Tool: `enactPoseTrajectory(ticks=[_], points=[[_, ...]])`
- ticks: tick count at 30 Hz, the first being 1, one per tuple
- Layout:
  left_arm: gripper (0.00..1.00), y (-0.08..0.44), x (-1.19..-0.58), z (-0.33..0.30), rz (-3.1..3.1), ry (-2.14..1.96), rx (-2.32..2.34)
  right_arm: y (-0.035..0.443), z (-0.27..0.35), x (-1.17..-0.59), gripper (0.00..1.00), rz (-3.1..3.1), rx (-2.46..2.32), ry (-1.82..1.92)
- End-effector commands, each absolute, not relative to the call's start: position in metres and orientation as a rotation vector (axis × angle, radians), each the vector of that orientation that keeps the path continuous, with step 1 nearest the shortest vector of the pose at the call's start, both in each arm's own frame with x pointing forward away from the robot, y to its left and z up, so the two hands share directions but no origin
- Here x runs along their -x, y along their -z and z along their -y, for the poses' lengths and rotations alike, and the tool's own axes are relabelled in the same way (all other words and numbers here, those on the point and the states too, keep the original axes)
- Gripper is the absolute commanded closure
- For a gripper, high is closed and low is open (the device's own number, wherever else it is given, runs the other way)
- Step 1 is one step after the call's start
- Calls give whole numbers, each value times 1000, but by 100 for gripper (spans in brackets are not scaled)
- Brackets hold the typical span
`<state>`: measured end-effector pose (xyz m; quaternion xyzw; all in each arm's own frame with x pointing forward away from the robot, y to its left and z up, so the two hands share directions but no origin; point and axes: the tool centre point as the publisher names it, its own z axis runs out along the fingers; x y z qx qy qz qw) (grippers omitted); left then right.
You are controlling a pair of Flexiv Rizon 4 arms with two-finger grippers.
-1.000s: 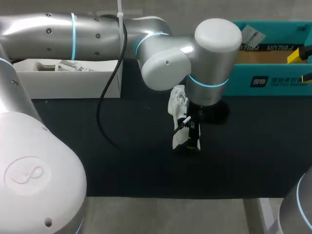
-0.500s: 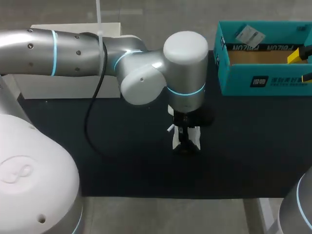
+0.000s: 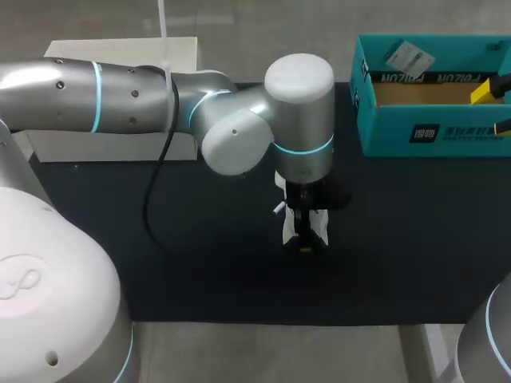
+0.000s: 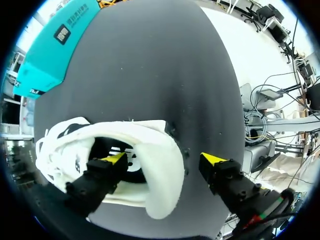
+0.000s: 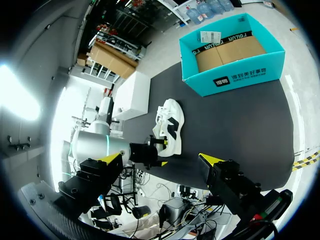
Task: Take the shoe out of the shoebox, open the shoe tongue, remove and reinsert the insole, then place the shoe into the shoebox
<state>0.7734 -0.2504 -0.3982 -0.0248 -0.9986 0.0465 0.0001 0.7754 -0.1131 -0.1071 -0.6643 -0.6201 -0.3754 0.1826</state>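
My left gripper (image 4: 164,160) is spread wide, not clamped on anything. One yellow tip is down inside the shoe (image 5: 169,125) opening and the other hangs outside, clear of the heel. Over the last second that arm stayed over the shoe and lowered a little onto it, barely drifting sideways. I read that as the take-out step being finished and me lining up to grip the shoe by its heel (can't see the insole itself from here). The shoe sits out on the black desk (image 3: 200,271), about mid-desk and well apart from the box. Its long axis seems to run from my side toward the far edge, heel end at my gripper and toe away, I think. My right gripper (image 5: 161,159) is wide open too, empty, parked off by the box.
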Motion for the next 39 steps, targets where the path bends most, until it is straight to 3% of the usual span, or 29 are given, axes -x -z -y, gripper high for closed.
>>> enactPoseTrajectory(ticks=[1, 12, 39], points=[[100, 403, -776, 257, 3124, -103, 60, 108, 113, -775, 0, 1750, 1878, 1058], [100, 384, -766, 254, 3083, 6, 55, 108, 113, -775, 0, 1750, 1878, 1058], [100, 125, -744, 204, 3040, -111, 381, 108, 113, -775, 0, 1750, 1878, 1058]])
